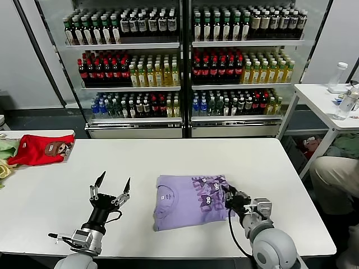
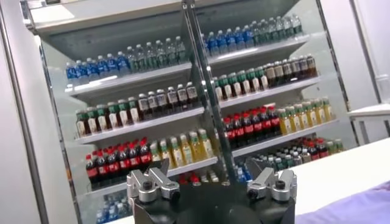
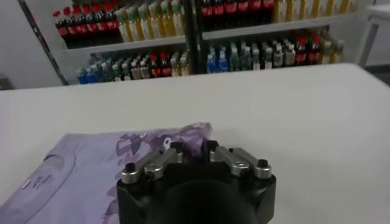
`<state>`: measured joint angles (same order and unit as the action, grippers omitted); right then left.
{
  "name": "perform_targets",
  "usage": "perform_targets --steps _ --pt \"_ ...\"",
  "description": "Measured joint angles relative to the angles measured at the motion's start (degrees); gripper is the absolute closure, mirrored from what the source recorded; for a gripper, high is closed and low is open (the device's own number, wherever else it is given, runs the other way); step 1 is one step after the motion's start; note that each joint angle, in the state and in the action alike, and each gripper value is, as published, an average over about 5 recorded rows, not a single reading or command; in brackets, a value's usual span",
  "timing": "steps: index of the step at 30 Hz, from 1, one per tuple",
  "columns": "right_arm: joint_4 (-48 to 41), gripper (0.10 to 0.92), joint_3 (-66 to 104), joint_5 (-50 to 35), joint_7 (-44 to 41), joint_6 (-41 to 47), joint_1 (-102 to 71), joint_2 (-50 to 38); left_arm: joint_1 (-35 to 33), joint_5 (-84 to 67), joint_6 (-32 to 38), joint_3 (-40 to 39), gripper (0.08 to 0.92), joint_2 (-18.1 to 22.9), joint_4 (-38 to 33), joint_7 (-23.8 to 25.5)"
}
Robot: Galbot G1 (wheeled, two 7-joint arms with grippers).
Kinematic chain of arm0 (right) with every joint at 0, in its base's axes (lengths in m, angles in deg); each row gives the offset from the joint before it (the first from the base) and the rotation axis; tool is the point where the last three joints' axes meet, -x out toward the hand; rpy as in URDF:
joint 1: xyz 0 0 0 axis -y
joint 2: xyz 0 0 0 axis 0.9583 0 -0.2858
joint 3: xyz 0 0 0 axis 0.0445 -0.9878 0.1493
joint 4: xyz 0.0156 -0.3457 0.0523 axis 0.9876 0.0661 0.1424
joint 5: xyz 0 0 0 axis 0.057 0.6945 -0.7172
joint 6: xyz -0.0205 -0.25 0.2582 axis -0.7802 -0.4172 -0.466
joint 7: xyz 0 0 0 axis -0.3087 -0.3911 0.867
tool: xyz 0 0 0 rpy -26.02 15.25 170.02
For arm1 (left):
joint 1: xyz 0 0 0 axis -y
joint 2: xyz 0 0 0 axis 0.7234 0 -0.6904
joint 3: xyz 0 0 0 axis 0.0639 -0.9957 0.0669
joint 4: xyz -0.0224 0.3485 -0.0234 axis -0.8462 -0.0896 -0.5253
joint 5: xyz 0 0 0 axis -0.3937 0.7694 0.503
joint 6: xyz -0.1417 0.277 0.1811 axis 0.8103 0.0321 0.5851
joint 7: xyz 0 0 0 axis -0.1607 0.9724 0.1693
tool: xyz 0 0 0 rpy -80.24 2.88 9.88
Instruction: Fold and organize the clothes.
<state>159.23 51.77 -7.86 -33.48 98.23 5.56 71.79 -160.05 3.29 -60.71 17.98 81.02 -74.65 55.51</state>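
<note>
The right end effector (image 1: 229, 195) sits low over the desk (image 1: 168, 157) at the right edge of the lavender T-shirt (image 1: 188, 202). In the right wrist view its two fingers (image 3: 159, 163) are drawn close together, their tips a small gap apart at the hem of the purple cloth. Whether fabric is actually pinched between them cannot be told, since the tips are partly hidden behind the black wrist body. A dark cable runs from the wrist back along the grey forearm.

The T-shirt lies on the white desk, slightly right of centre and near the front edge. It is folded into a rough rectangle. The plain back with the small white neck label (image 1: 164, 196) faces up on the left part, and a flap showing the dark purple cartoon print (image 1: 208, 190) is turned over on the right part, just beside the right end effector.

The left end effector (image 1: 113, 184) is held above the desk to the left of the T-shirt, clear of it, fingers pointing upward and spread wide apart with nothing between them.

At the far left of the desk lies a red garment (image 1: 39, 150) with a brown patch, next to green and yellow cloths (image 1: 7, 151). Behind the desk stand glass-fronted coolers (image 1: 185, 61) lined with bottles.
</note>
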Motion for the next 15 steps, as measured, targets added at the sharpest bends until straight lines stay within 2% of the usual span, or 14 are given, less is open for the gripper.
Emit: perform_targets --steps 11,15 --pt "3.61 0.323 5.44 9.32 -3.57 -2.77 -2.54 -0.05 0.16 -2.49 1.21 1.25 0.177 -0.86 -1.22 0.73" --pt "3.05 0.229 7.92 14.12 -5.18 -5.58 -2.64 -0.28 0.63 -3.4 1.96 1.9 0.177 -0.93 -0.86 1.57"
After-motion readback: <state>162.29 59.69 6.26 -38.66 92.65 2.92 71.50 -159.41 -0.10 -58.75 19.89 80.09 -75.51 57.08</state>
